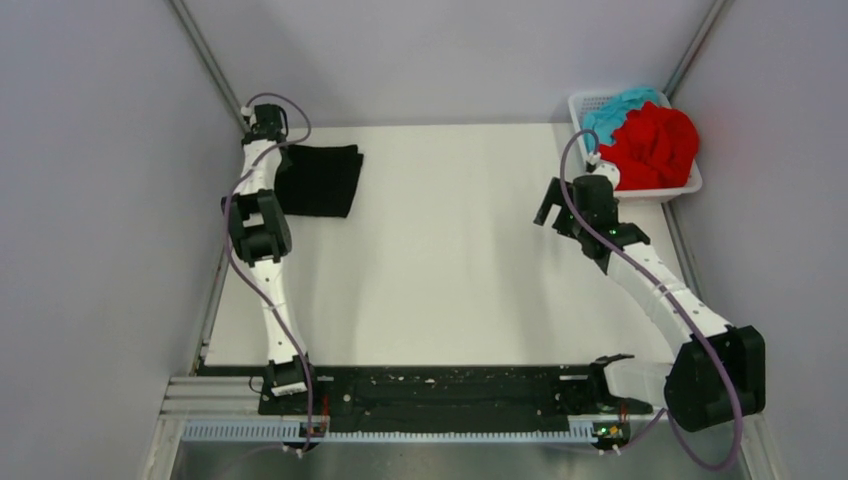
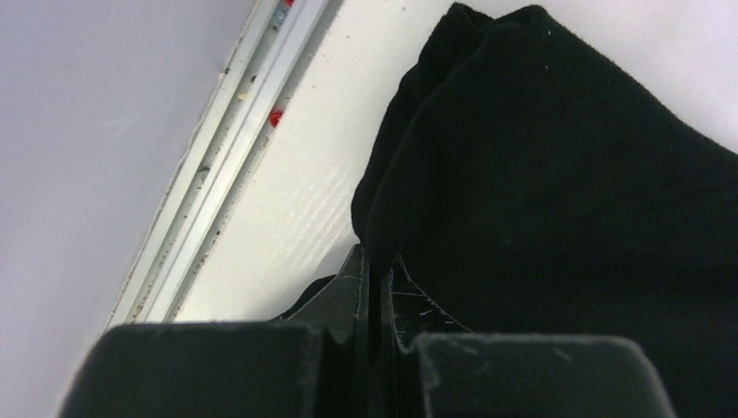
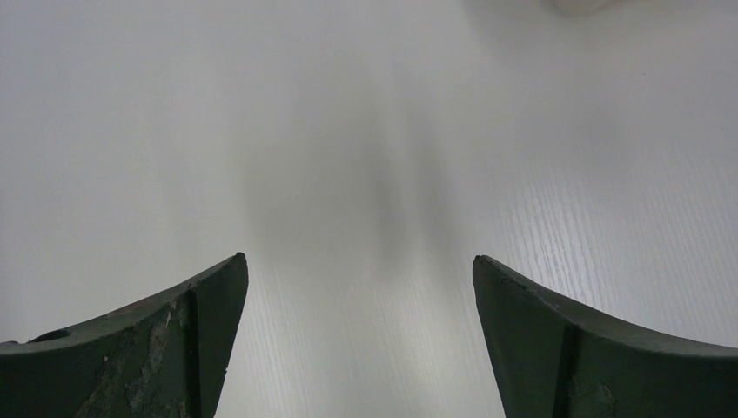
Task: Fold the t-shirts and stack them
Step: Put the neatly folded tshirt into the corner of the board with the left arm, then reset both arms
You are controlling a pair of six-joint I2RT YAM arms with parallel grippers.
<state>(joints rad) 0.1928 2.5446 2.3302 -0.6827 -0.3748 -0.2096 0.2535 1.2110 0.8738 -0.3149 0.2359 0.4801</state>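
Your left gripper is pressed together at the far-left edge of the folded black t-shirt; you cannot tell whether it has caught any cloth. Your right gripper hangs spread over the worktop, near the basket holding the red t-shirt and the teal-blue t-shirt. Expect light, limp cloth, so pinch a hem or shoulder. No writing is readable.

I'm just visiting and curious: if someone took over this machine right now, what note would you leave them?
Left gripper: shut at the corner of the folded black cloth t-shirt, far left; pinch unconfirmed.
Right gripper: open, empty, over bare white table.
Crumpled red cloth t-shirt and teal-blue cloth t-shirt sit in the white plastic mesh basket, far right.
Done: black one folded.
Left: fold both others, stack all three.
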